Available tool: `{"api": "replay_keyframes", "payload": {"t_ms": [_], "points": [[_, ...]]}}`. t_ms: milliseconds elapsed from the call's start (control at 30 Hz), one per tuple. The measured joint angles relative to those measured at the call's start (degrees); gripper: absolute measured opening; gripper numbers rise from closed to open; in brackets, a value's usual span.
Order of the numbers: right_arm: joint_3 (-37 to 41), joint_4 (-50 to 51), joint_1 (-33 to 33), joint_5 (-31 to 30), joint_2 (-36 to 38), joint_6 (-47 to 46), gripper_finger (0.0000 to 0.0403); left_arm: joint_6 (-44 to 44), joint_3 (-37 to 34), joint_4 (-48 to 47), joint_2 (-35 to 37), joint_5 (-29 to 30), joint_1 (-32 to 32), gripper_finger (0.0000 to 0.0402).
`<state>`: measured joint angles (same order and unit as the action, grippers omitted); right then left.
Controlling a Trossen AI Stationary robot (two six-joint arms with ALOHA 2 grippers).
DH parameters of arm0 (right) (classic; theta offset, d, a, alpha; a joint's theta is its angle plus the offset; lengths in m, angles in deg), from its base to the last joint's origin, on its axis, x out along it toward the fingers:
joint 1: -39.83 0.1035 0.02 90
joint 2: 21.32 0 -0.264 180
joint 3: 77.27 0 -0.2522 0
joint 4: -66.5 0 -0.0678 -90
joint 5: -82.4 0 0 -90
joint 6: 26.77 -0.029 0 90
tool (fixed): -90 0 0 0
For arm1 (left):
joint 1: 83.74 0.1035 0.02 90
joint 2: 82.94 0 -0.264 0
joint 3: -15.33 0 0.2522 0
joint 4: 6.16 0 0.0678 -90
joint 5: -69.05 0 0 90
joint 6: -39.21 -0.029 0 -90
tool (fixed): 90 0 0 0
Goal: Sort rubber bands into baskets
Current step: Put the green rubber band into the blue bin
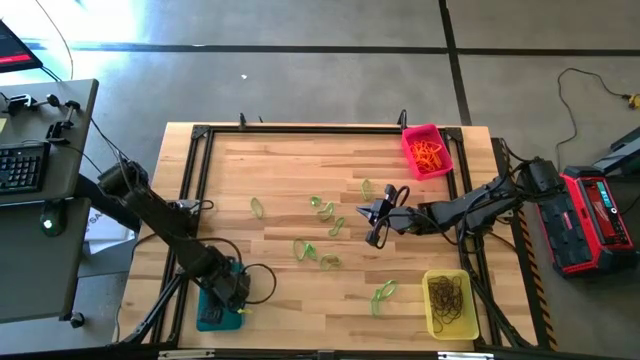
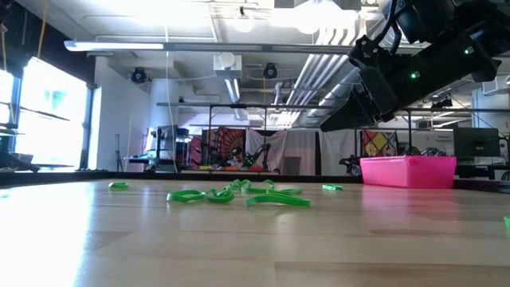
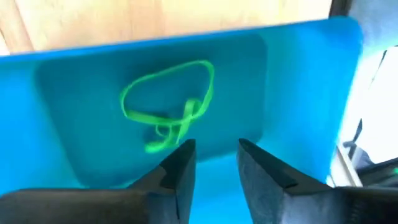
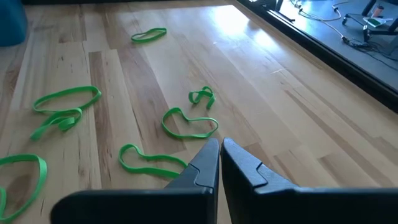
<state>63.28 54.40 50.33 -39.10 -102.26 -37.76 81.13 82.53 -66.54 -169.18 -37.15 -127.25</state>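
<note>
Green bands (image 1: 318, 232) lie loose on my wood table (image 1: 290, 165), spread across the middle, with one more (image 1: 383, 294) near the yellow basket (image 1: 451, 304). In my right wrist view I see several of them, like a wavy one (image 4: 189, 124) and a small curled one (image 4: 202, 96), just ahead of my fingers. One green band (image 3: 169, 103) lies flat in my teal basket (image 3: 298, 93). That basket (image 1: 215, 305) sits at the near left corner of the table. My left claw (image 3: 214, 163) hangs right over it, and its fingers are apart with nothing between them. The band is loose on the basket floor, just past my fingertips. From above, my left arm hides most of that basket. My pink basket (image 1: 427, 149) is at the far right of the table, and orange bands (image 1: 430, 154) are piled inside it. The yellow basket is at the near right corner, with dark bands (image 1: 449, 297) in it. My right claw (image 1: 374, 226) is out over the middle of the table, between the pink basket and the green bands. Its fingers (image 4: 205, 163) are pressed together, and they grip nothing. From the low view the green bands (image 2: 239, 194) lie flat on the wood, the pink basket (image 2: 408, 171) stands at the right, and a dark arm (image 2: 414, 56) hangs above it.
</note>
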Motion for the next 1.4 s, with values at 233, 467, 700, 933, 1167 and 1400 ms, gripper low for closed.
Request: {"api": "replay_keyframes", "payload": {"t_ms": [233,467,700,933,1167,1400], "points": [[0.0,0.0,0.0,0.0,0.0,0.5,0.0007,-3.8,5.6,-6.7,0.0,-2.2,0.2,0.0092],[0.0,0.0,0.0,0.0,0.0,0.5,0.0007,-7.4,10.5,-11.7,3.5,2.1,3.3,0.0008],[0.0,0.0,0.0,0.0,0.0,0.5,0.0007,-14.1,10.5,-12.1,11.7,7.5,12.0,0.0001],[0.0,0.1,0.0,0.0,0.0,0.5,0.0007,-26.0,10.5,-14.1,14.1,8.2,24.8,0.0001],[0.0,0.2,0.0,0.0,0.0,0.3,0.0007,-37.3,7.6,-14.6,13.8,9.9,37.6,0.0001],[0.0,0.9,0.0,0.0,0.0,-3.6,0.0007,-41.3,3.6,-12.7,13.8,15.2,47.4,0.0000]]}}
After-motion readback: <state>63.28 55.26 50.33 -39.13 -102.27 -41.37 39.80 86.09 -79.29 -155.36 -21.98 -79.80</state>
